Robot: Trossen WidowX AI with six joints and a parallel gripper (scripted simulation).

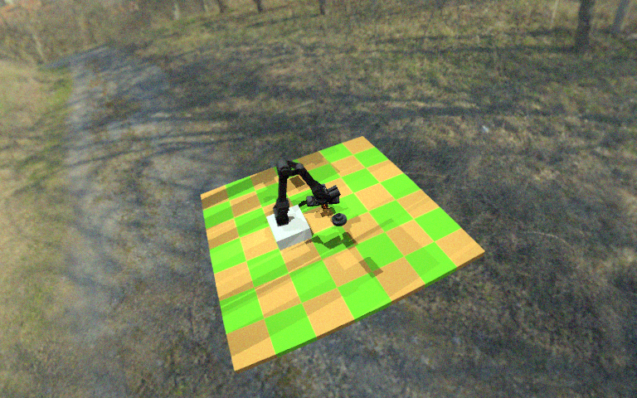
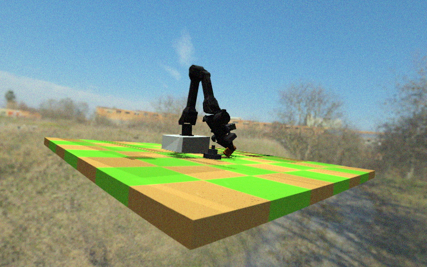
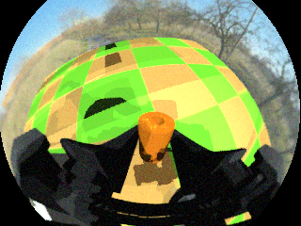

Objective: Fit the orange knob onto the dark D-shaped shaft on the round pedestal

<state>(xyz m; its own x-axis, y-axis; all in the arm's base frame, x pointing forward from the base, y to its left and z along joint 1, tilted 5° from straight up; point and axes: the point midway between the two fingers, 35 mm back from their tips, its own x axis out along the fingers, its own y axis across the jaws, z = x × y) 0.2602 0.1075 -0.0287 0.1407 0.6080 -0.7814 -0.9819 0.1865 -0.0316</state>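
Observation:
The orange knob is between the fingers of my gripper, which is shut on it. In the exterior view the gripper and knob are tilted, a little above the board and to the right of the pedestal. The wrist view shows a round end face of the knob with a darker round spot; the hole's flat side cannot be made out. The dark round pedestal stands on the board with its short shaft upright and bare. The shaft's flat side is not visible.
The arm stands on a white block, left of the pedestal in the top and exterior views. The green and tan checkered board has open edges all round. Dark shadows lie across it.

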